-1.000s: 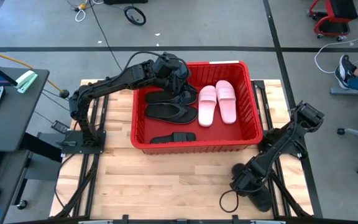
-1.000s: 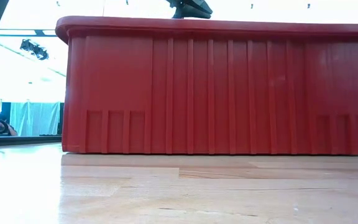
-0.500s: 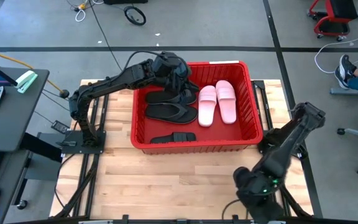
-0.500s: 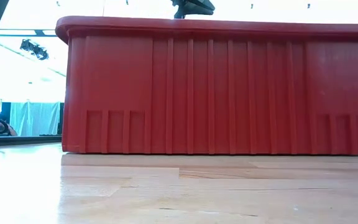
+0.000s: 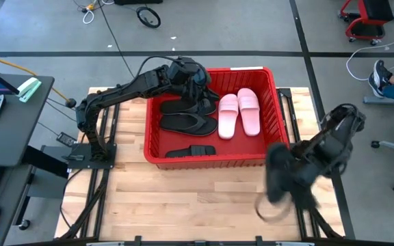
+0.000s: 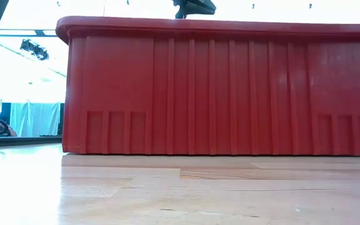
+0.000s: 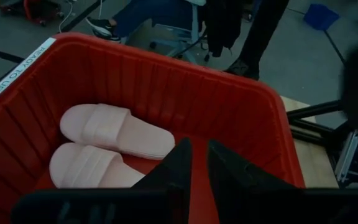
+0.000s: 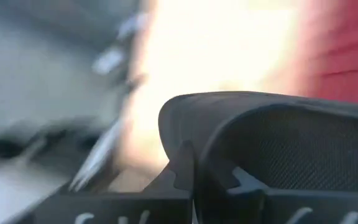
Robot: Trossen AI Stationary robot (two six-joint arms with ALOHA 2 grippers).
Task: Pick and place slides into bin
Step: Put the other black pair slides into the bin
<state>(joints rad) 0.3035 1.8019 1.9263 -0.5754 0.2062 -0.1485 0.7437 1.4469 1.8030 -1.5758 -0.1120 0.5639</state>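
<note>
The right gripper [image 5: 279, 179], fingers pinched on the strap of a black slide [image 8: 272, 134] just beyond them, swings outside the red bin [image 5: 273, 92]; the slim hold could let it slip short, while the left gripper [image 7: 194, 163], fingers narrow, hangs over the bin.

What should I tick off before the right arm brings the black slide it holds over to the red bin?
1. Grip: the right claw is shut on the black slide. Ok.
2. Room in the bin: bare red floor shows between the pink slides and the near wall. Ok.
3. Left claw out of the way: it hangs over the bin's far left corner, away from that free spot. Ok.
4. Slides already in the bin lie flat: the pink pair does, side by side. Ok.
5. Held slide high enough to clear the bin's rim: cannot tell.
</note>
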